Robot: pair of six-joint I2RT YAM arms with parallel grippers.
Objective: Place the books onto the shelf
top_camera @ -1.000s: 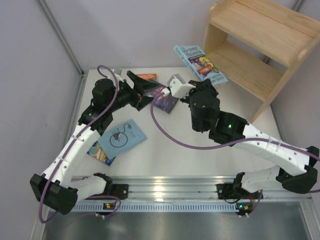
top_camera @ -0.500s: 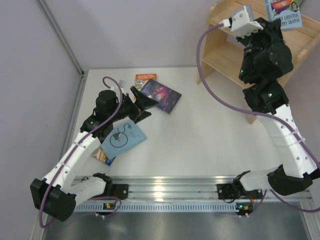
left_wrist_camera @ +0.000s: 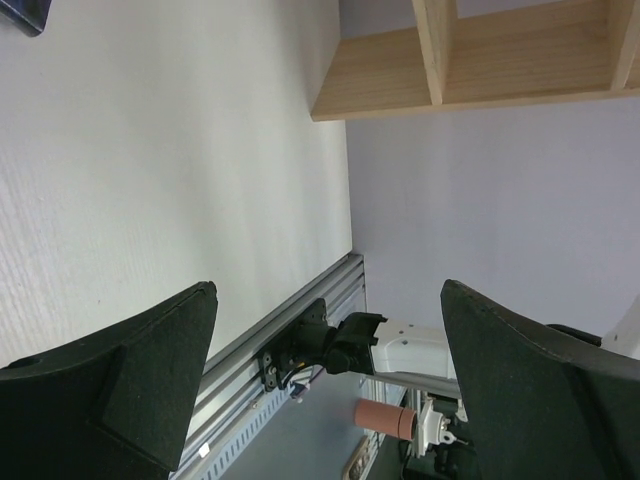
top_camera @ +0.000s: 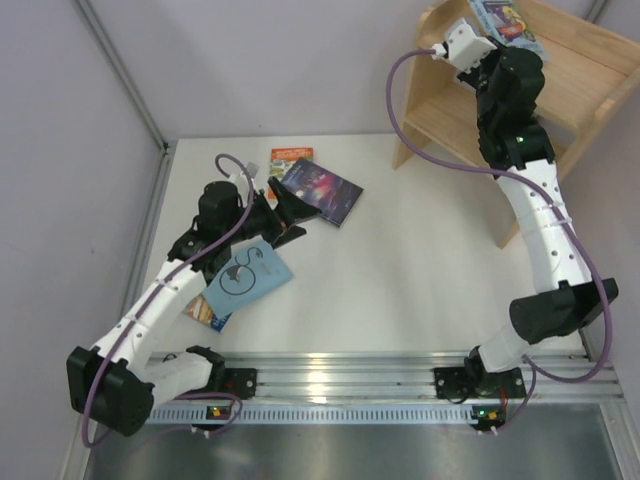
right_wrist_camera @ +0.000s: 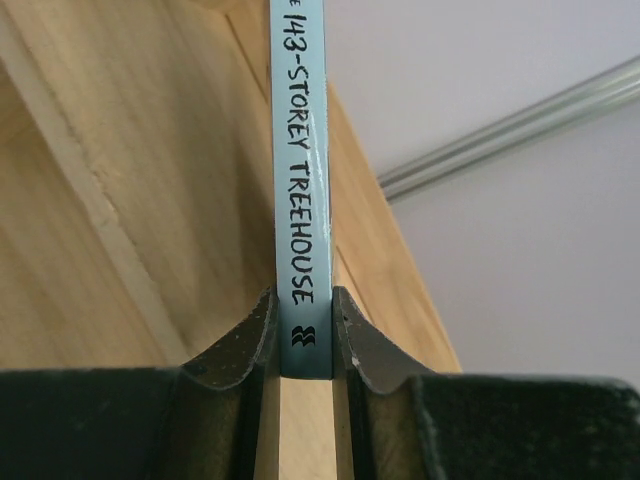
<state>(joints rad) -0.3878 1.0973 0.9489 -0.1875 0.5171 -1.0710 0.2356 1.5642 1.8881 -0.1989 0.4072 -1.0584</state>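
My right gripper (right_wrist_camera: 305, 330) is shut on the spine of a colourful blue book (right_wrist_camera: 297, 190), held up over the top tier of the wooden shelf (top_camera: 575, 60); from above the book (top_camera: 505, 18) shows beyond the gripper (top_camera: 495, 38). My left gripper (top_camera: 290, 213) stands open above the table with nothing between its fingers (left_wrist_camera: 130, 380), just left of the dark purple galaxy book (top_camera: 322, 190). An orange book (top_camera: 291, 155) lies behind the purple one. A light-blue book (top_camera: 243, 277) lies on another colourful blue book (top_camera: 203, 311) beside the left arm.
The shelf's lower tier (top_camera: 480, 130) faces the table at the back right, and its underside (left_wrist_camera: 470, 60) shows in the left wrist view. Grey walls close the table on the left and at the back. The aluminium rail (top_camera: 340, 375) carries both arm bases.
The right arm has carried the colourful blue book from the table by the shelf up over the top tier. The left gripper has drawn back a little from the purple book.
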